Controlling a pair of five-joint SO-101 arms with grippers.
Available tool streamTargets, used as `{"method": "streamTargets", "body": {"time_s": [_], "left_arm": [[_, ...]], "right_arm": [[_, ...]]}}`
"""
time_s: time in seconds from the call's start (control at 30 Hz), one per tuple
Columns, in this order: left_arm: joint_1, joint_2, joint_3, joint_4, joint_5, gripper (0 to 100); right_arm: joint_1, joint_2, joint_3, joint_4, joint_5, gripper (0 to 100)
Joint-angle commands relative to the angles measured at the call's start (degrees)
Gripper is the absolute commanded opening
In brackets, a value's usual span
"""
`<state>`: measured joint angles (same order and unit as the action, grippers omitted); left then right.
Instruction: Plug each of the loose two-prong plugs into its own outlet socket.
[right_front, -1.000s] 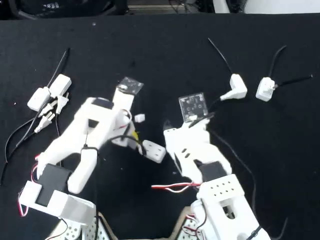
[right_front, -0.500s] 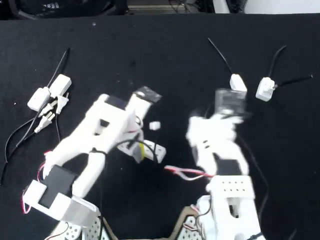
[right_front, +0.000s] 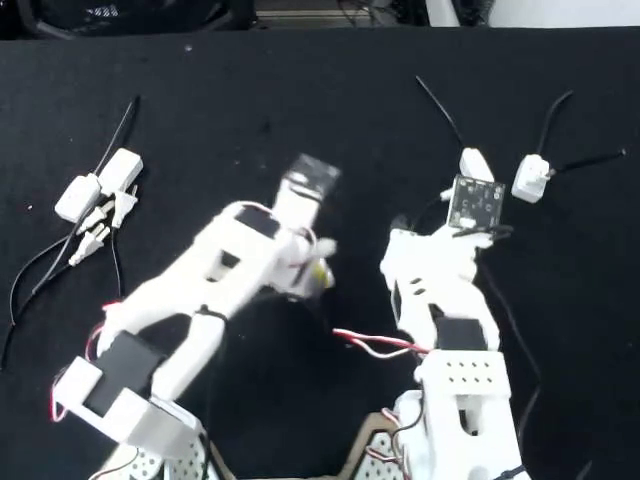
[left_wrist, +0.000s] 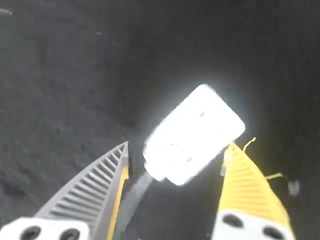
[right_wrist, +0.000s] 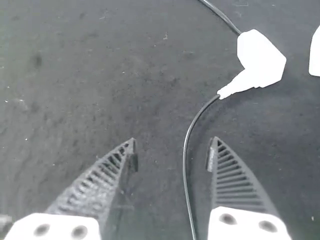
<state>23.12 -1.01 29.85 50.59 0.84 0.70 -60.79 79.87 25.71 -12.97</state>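
With both pairs of jaws spread, the right gripper (right_wrist: 173, 141) straddling the cable (right_wrist: 192, 127) may pinch it, not the plug (right_wrist: 260, 57), while the left gripper (left_wrist: 178, 146) flanks the socket (left_wrist: 192, 132).

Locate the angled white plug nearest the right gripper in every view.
High view: angled white plug right of centre, just past the right arm's camera board.
Right wrist view, ahead of the open right gripper.
Left wrist view: a different white block.
Shared landmark: neighbouring white plug.

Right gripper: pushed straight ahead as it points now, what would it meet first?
Probably the black cord running through the right gripper opening, then the white plug it leads to; depth is unclear.
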Motion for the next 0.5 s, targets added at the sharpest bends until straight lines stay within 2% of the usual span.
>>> {"method": "streamTargets", "body": {"time_s": [0.0, 0.1, 0.17, 0.33, 0.47], "left_arm": [[-5.0, -0.5, -0.2, -5.0, 4.1, 30], [-7.0, -1.1, -0.2, -5.0, 4.3, 30], [-7.4, -1.6, -1.5, -1.4, 2.9, 30], [-7.6, -6.4, -3.1, 8.2, -5.9, 30], [-6.9, -9.3, -1.2, 7.8, -7.3, 30]], "right_arm": [[-1.1, -1.2, -1.7, -1.3, 1.0, 21.9], [-1.2, -1.2, -1.7, -1.3, 1.1, 21.9], [-1.2, -1.2, -1.7, -1.3, 1.1, 21.9], [-1.2, -1.2, -1.7, -1.3, 1.1, 21.9], [-1.2, -1.2, -1.9, -1.3, 1.1, 21.9]]}}
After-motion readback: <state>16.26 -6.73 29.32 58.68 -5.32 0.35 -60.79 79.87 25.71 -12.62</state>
